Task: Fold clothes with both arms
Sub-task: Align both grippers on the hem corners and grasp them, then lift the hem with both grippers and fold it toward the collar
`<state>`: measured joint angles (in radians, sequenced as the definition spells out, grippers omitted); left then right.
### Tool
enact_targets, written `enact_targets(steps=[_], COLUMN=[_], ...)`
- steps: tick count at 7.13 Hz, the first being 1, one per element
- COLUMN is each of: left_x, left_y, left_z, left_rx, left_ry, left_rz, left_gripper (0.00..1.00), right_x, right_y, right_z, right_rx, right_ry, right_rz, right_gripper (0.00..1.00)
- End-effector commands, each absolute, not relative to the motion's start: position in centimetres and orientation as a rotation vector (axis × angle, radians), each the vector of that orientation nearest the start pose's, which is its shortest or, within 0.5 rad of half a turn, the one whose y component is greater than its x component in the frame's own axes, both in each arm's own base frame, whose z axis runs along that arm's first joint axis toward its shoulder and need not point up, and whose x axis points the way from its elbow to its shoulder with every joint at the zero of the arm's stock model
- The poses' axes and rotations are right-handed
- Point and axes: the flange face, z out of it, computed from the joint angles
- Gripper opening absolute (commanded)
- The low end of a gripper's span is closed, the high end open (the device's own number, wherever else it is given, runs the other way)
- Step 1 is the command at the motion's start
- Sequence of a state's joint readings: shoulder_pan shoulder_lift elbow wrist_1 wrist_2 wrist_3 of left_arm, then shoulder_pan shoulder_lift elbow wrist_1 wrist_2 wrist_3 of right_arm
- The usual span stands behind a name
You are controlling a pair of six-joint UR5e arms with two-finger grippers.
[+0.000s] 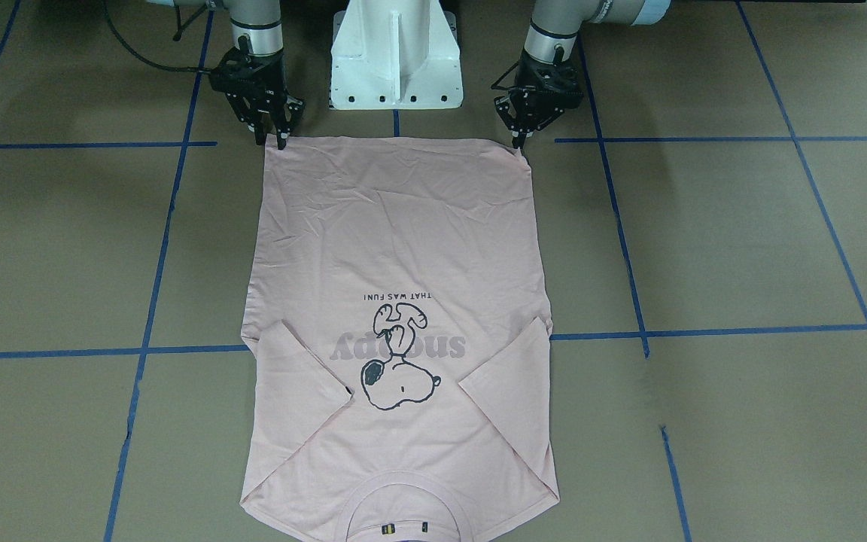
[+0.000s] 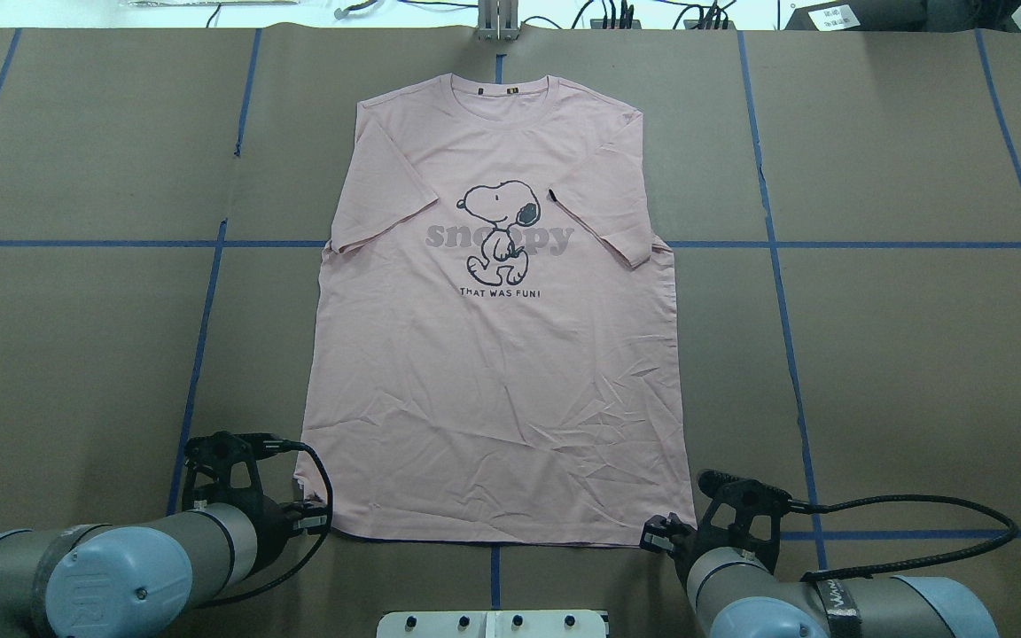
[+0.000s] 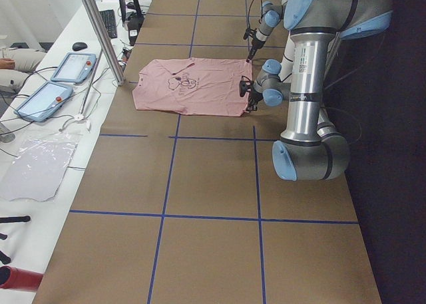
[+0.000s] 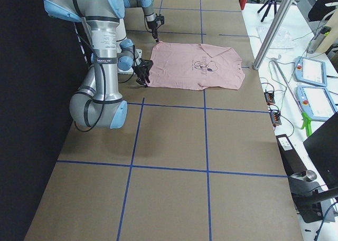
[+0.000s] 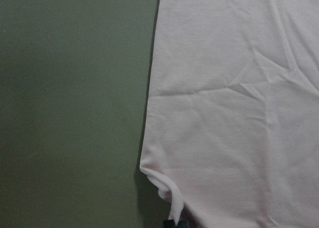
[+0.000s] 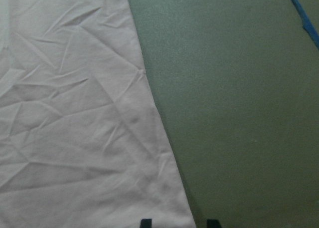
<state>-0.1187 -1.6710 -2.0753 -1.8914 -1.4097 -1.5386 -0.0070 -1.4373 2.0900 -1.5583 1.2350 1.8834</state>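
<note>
Two grippers sit at the hem nearest the robot's white pedestal (image 1: 396, 60). The left gripper (image 1: 518, 140) has its fingers pressed together on one hem corner of the pink T-shirt (image 2: 493, 372), and the cloth puckers there. The right gripper (image 1: 271, 141) has its fingers spread, straddling the other corner. Beyond them the shirt lies flat, print up, on the brown table (image 2: 874, 354). Its sleeves (image 2: 386, 190) are folded inward beside the Snoopy print (image 2: 500, 232), and the collar (image 2: 500, 99) is at the far edge.

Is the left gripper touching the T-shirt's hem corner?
Touching. The front-facing view shows the left gripper with its jaws closed on the T-shirt corner. The left wrist view shows that corner puckered up at the fingertip.
</note>
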Motion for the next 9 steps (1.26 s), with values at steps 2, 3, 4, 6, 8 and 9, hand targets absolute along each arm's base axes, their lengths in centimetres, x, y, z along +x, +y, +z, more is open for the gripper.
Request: enact_targets(steps=[2,3,4,6,8,9], left_x=[48.1,48.1,48.2,45.5,37.4,33.6], left_y=[-20.8,-20.8,-20.7,-20.8,-19.5,-20.3], left_z=[34.1,34.0,33.9,30.4,22.8,18.6], left_rx=[0.221,0.221,0.217,0.231,0.14,0.112], left_ry=[0.912,0.914,0.916,0.94,0.976,1.013], left_rz=[-0.149,-0.149,-0.147,-0.12,-0.012,-0.006], left_gripper=[0.0,0.0,0.0,0.0,0.0,0.0], right_x=[-50.8,-50.8,-50.6,-47.9,-40.5,-35.6], right_y=[-16.2,-16.2,-16.4,-17.2,-16.5,-15.8], right_z=[35.3,35.1,35.0,32.2,25.3,21.0], right_rx=[0.216,0.215,0.216,0.207,0.162,0.098], right_ry=[-0.718,-0.721,-0.724,-0.776,-0.782,-0.793], right_rz=[0.414,0.414,0.416,0.429,0.407,0.383], right_gripper=[0.0,0.0,0.0,0.0,0.0,0.0])
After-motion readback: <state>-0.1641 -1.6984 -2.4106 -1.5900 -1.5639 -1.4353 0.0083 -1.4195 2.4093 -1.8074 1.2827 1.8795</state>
